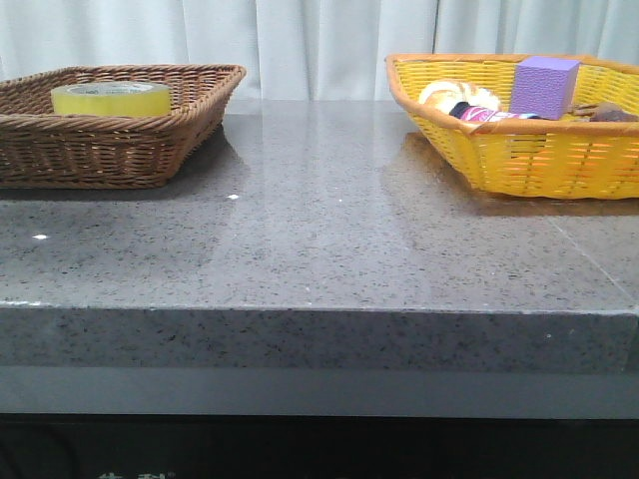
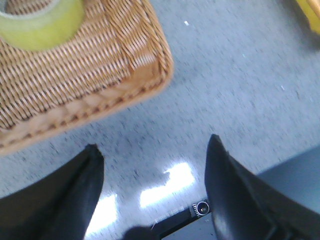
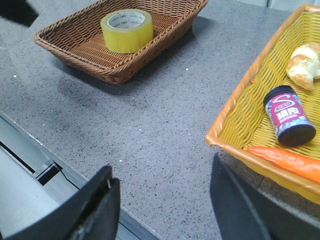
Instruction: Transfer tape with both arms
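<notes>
The yellow tape roll (image 1: 111, 98) lies flat in the brown wicker basket (image 1: 130, 150) at the table's back left. It also shows in the right wrist view (image 3: 127, 30) and partly in the left wrist view (image 2: 40, 22). Neither arm shows in the front view. My left gripper (image 2: 152, 145) is open and empty over the grey tabletop, just outside the brown basket's corner (image 2: 160, 75). My right gripper (image 3: 162, 172) is open and empty above the table's front edge, near the yellow basket (image 3: 240, 120).
The yellow basket (image 1: 519, 150) at the back right holds a purple cube (image 1: 544, 85), a bread roll (image 3: 304, 65), a dark jar (image 3: 289, 116) and an orange carrot-like item (image 3: 285, 160). Grey speckled tabletop (image 1: 319, 220) lies between the baskets.
</notes>
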`<state>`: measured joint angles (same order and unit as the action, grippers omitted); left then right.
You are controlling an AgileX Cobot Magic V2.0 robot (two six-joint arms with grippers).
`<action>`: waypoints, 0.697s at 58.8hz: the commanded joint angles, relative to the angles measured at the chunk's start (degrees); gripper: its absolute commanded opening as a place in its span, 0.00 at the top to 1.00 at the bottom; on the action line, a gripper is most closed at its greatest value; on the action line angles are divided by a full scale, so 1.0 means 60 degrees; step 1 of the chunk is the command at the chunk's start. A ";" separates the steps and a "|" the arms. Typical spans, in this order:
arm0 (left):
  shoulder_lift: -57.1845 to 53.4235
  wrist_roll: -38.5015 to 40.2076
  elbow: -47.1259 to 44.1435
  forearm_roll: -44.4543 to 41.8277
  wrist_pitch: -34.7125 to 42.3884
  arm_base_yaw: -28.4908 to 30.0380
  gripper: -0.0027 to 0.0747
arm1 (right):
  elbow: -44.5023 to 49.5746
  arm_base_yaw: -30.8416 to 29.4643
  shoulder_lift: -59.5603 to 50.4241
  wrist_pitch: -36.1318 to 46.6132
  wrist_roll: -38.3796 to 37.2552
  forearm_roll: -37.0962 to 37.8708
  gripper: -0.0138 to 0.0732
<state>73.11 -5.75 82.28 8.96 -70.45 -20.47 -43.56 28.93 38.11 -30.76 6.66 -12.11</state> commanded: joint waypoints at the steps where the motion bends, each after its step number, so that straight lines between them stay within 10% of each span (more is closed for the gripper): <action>1: -0.1057 0.0039 -0.0639 0.0238 0.0947 -0.0275 0.40 | -0.0239 0.0005 -0.0035 0.0485 0.0010 -0.0109 0.34; 41: -0.4986 0.0142 -0.5235 -0.0445 0.3760 -0.0435 0.40 | -0.0239 0.0005 -0.0035 0.0116 0.0010 0.0631 0.34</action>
<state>43.58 -5.62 49.75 5.90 -52.03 -22.62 -43.56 28.93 38.11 -33.72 6.66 -8.75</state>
